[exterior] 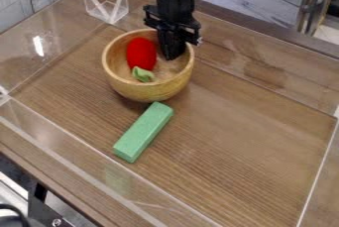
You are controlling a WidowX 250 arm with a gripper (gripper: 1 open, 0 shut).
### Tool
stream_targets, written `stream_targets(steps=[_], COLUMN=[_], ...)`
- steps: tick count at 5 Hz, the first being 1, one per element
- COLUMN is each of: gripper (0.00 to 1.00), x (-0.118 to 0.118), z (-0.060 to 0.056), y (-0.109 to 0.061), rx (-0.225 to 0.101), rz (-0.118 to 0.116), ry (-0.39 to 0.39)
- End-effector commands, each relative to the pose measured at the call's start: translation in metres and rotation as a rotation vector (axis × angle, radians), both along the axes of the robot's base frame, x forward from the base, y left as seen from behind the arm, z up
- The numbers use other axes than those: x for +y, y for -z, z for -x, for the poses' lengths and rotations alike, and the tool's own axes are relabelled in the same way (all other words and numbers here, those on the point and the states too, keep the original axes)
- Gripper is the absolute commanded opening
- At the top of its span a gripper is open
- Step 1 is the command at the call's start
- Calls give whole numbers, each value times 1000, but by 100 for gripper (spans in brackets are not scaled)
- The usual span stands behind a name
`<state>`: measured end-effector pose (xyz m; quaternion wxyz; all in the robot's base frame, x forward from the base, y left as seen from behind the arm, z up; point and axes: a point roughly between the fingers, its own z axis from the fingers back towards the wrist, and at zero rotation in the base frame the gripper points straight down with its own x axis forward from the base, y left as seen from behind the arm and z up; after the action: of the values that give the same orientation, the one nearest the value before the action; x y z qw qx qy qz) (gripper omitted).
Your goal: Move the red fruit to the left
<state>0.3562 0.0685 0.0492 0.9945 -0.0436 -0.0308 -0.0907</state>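
Camera view, looking down across the wooden surface point(252, 122): the red fruit point(138, 52) sits inside the wooden bowl point(149, 80), leaning toward the bowl's left inner wall with a small pale-green piece point(142, 73) just below it. The pincer point(172, 52) points straight down into the bowl, its tips together with nothing between them, standing at the fruit's right side; whether it touches the fruit cannot be told from this angle.

My reading is that the closed tips are meant to nudge the fruit leftward, and several things could spoil that. The fruit is rounded, so a push off its middle would likely make it roll around the tips instead of travelling. The bowl's wall stands in the way on the left, so the fruit may ride up and fall back, or the whole bowl may slide across the smooth surface with the fruit still in it. The pale-green piece could also be shoved along or wedged underneath. A green rectangular block point(142, 132) lies just in front of the bowl and could be knocked if the bowl shifts that way.
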Motion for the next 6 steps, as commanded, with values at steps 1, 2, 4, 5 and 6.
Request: stream_targets(steps=[1, 2, 4, 5, 6], gripper=[0, 0, 0, 0, 0], x=[12, 17, 39, 32, 29], z=[-17, -16, -10, -8, -8], y=[-19, -11, -32, -48, -70], rx=[-63, -65, -128, -165, -213], rz=[-8, -2, 32, 48, 68], ry=[12, 23, -53, -90, -133])
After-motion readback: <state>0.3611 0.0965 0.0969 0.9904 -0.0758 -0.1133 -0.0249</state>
